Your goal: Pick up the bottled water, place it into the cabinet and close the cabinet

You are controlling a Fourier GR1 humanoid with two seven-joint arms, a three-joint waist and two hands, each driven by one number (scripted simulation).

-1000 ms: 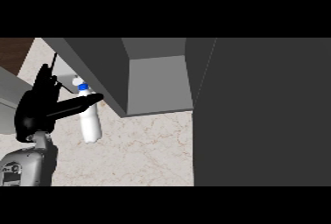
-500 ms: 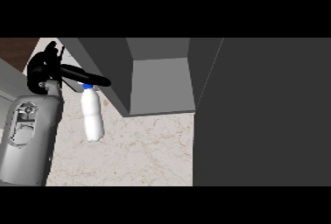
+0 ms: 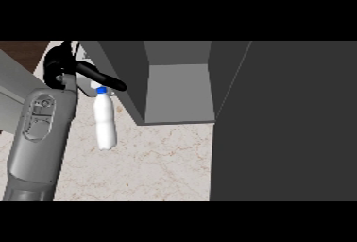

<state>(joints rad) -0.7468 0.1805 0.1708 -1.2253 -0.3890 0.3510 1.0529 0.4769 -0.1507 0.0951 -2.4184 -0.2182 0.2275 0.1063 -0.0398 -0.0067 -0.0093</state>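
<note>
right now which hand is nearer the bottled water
Left. The left hand is right above the bottled water, a finger by its blue cap. The right hand does not show in the head view.

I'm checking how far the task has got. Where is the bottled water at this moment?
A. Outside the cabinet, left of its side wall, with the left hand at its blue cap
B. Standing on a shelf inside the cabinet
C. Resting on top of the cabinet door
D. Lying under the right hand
A: the bottled water shows over the counter, left of the cabinet, and the left hand reaches across its cap end.
</note>
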